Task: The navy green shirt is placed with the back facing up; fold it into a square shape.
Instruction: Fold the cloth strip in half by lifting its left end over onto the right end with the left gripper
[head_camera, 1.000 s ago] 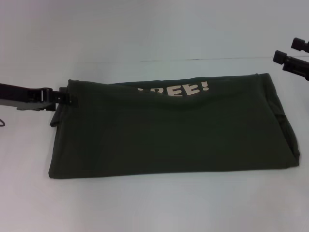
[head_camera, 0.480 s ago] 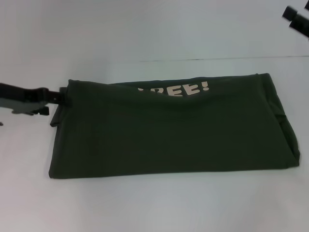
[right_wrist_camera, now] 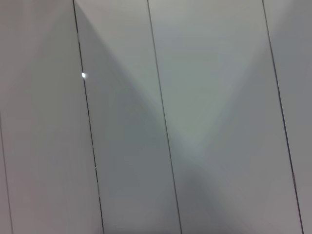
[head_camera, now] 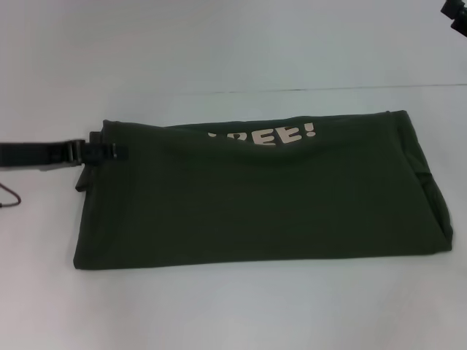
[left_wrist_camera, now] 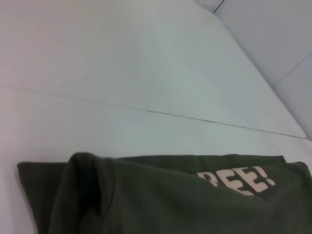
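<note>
1. The dark olive-green short-sleeved cotton shirt [head_camera: 259,193] is lying folded into a wide band across the middle of the white table [head_camera: 233,306], its long near edge running straight from left to right and its right end slanting close to the right border of the head view.
2. Bare table is showing on the near side of the shirt, on the far side up to a thin dark seam line [head_camera: 328,89], and on the left beyond the cloth (the right side is offering the least room).
3. Cream block letters [head_camera: 271,135] ending "EE!" are peeking out at the far edge, where the upper layer is sagging; the letters before them are covered by cloth.
4. The black left gripper [head_camera: 102,152] is reaching in level from the left and is sitting at the shirt's far left corner, its fingers open above the cloth edge there.
5. In the left wrist view that corner [left_wrist_camera: 85,168] is standing slightly raised as a rounded hump above a flat lower layer.
6. Only a black scrap of the right gripper [head_camera: 457,14] is showing at the far right corner of the head view, well apart from the shirt; whether its fingers are apart or together cannot be told.
7. The right wrist view is showing only pale panels with thin dark seams [right_wrist_camera: 163,117].
</note>
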Motion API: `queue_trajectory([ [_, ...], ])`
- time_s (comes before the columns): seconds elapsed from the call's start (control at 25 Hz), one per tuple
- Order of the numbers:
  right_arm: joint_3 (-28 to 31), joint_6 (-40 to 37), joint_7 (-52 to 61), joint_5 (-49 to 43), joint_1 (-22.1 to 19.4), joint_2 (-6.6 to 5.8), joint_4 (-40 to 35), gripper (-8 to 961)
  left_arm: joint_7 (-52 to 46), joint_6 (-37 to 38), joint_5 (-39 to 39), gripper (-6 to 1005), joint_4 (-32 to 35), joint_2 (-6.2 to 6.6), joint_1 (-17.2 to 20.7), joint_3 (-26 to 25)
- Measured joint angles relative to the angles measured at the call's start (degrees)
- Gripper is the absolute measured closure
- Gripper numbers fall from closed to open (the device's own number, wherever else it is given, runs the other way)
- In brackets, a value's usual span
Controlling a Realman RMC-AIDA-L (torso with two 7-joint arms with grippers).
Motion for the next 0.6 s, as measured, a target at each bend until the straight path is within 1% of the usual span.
queue_trajectory([
  [0.12, -0.1, -0.3, 0.2, 0.0, -0.5, -0.08, -0.1, 127, 2.9, -1.4, -0.5, 153, -2.1, -0.59, 1.0, -0.5],
  [0.24, -0.3, -0.5, 0.0, -0.3, -0.8, -0.07, -0.1, 127, 3.1, -3.2, 0.0, 153, -2.8, -1.33, 1.3, 0.6],
  [0.36, -0.6, -0.6, -0.1, -1.0, -1.0, -0.07, -0.1, 127, 2.5, -4.4, 0.1, 152, -3.0, -1.49, 1.3, 1.6],
  [0.6, -0.8, -0.7, 0.4, -2.5, -1.0, -0.13, -0.3, 127, 1.9, -6.3, 0.1, 152, -3.5, -1.74, 1.4, 2.1],
])
